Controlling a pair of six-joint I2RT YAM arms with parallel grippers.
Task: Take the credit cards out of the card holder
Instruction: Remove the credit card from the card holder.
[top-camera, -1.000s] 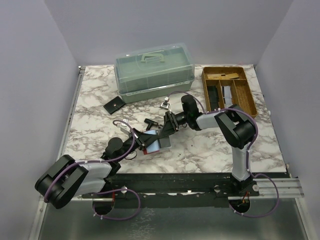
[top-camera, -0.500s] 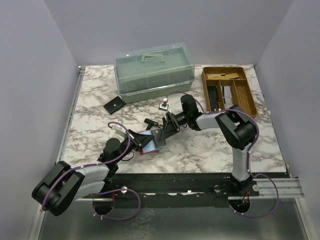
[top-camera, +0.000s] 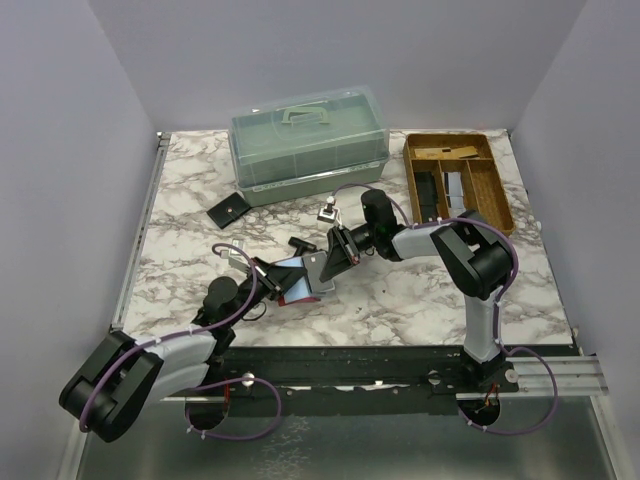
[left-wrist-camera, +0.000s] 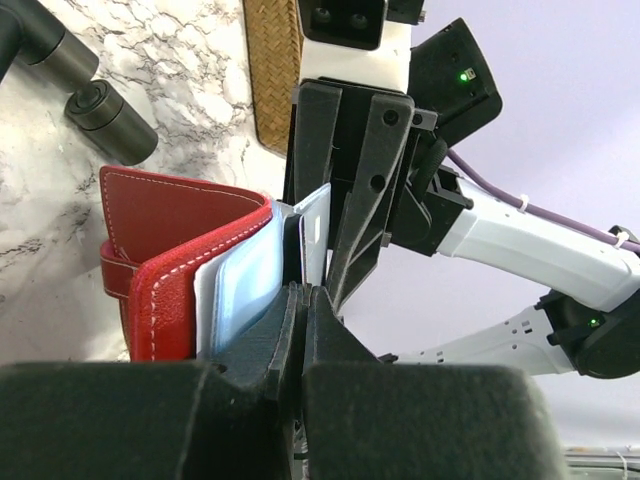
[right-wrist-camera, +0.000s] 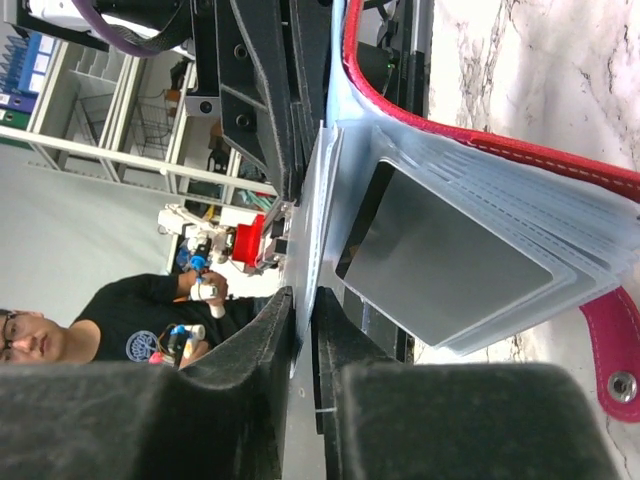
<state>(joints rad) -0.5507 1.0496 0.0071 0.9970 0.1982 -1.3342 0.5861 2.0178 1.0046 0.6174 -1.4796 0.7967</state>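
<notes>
my left gripper (left-wrist-camera: 300, 325) is pressed together on the open edge of the red leather card holder (left-wrist-camera: 165, 225), near the middle of the white marble table (top-camera: 400, 300). my right gripper (right-wrist-camera: 303, 305) pinches a thin pale blue card (right-wrist-camera: 322, 190) by its edge. only the right wrist view shows a glossy silvery grey card (right-wrist-camera: 440, 260) sleeved inside.

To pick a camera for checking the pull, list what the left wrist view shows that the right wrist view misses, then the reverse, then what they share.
Only left wrist: a pale blue card in its sleeve, the woven tray's edge, the right arm's white body.
Only right wrist: a silvery grey card in a clear sleeve, the strap's snap.
Both: the red card holder, the marble table, and a thin pale card between the right fingers.
</notes>
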